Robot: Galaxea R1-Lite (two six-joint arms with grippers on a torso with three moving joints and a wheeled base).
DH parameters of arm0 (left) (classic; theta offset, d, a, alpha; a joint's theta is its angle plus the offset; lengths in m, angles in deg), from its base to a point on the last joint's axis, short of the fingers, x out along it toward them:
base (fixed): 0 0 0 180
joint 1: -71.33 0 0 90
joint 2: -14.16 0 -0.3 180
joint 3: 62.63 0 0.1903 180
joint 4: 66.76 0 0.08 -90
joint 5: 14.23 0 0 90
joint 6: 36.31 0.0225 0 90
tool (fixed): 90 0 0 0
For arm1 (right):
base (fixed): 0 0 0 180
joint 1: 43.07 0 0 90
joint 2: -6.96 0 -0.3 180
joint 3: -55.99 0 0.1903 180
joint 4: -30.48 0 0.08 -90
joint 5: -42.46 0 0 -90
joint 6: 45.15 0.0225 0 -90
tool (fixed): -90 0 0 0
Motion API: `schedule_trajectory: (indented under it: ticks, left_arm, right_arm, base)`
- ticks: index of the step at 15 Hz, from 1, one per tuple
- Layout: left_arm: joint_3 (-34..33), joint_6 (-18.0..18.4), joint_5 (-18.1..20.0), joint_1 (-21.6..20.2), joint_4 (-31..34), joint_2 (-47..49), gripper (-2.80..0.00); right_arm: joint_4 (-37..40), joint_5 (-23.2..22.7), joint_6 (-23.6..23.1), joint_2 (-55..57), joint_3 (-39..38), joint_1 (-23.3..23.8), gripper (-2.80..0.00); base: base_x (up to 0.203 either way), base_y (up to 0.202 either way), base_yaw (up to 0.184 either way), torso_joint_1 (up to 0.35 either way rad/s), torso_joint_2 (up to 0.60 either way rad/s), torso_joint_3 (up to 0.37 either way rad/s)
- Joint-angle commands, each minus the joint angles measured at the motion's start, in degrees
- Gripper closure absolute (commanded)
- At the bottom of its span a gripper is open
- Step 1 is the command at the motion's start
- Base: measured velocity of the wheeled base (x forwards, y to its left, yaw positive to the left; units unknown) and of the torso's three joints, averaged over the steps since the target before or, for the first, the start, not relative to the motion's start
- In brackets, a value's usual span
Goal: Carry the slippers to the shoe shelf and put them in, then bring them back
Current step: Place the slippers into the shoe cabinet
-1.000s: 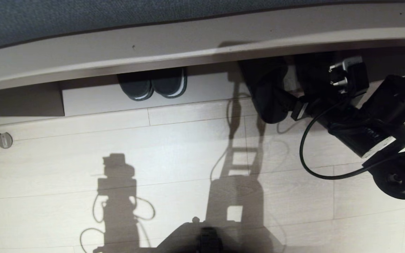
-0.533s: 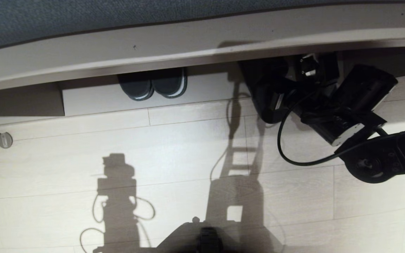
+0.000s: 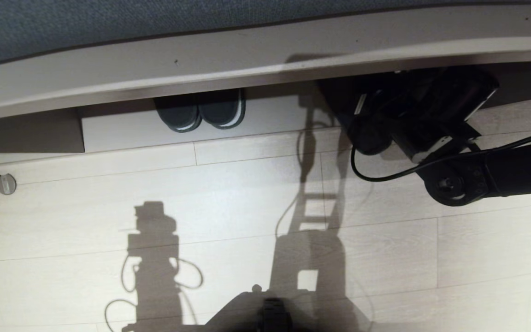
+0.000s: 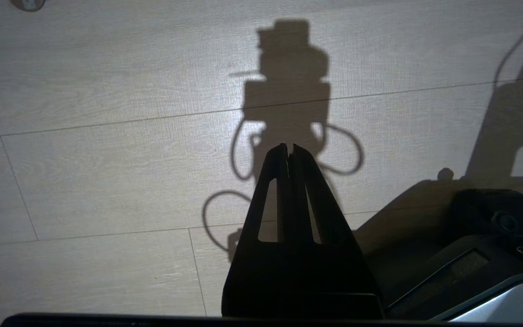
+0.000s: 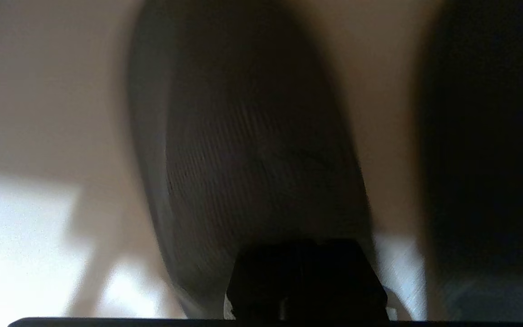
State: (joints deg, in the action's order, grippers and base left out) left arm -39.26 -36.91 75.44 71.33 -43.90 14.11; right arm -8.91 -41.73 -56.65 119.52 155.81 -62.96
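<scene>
- One slipper (image 5: 252, 150) is seen close up in the right wrist view: dark brownish-grey ribbed fabric, rounded outline, paler rim along one edge, blurred.
- The right gripper (image 5: 304, 290) is closed on the near end of that slipper; only its dark tip is shown, the rest is cut off by the frame edge.
- A second dark shape (image 5: 484, 150) beside the slipper is too dark to identify.
- In the head view the right arm (image 3: 491, 173) is reached in under the front edge of the shoe shelf (image 3: 247, 69) at its right end; the gripper and slipper there are lost in shadow.
- A darker pair with white sole stripes (image 3: 199, 112) is seen on the shelf base near the middle, half hidden under the top board.
- The left gripper (image 4: 289, 147) is closed and empty, hanging above the pale wood floor (image 4: 107, 172), well apart from the shelf.
- A small round disc (image 3: 6, 183) is set in the floor near the left edge.
</scene>
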Motion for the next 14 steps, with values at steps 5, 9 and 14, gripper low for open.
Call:
schedule_trajectory:
  ticks: [5,9,14]
  left_arm:
    - [0.0,0.0,0.0,-0.1,0.0,0.0,0.0]
    - [0.0,0.0,0.1,-0.1,0.0,0.0,0.0]
    - [0.0,0.0,0.0,-0.1,0.0,0.0,0.0]
  right_arm:
    - [-0.2,10.4,-0.1,5.5,10.0,0.1,0.0]
    - [-0.3,14.1,-0.3,5.4,10.1,0.1,0.0]
    - [1.1,14.3,0.4,2.8,9.2,-1.2,0.0]
  base:
    - [0.0,0.0,0.0,0.0,0.0,0.0]
    - [0.0,0.0,0.0,0.0,0.0,0.0]
    - [0.0,0.0,0.0,0.0,0.0,0.0]
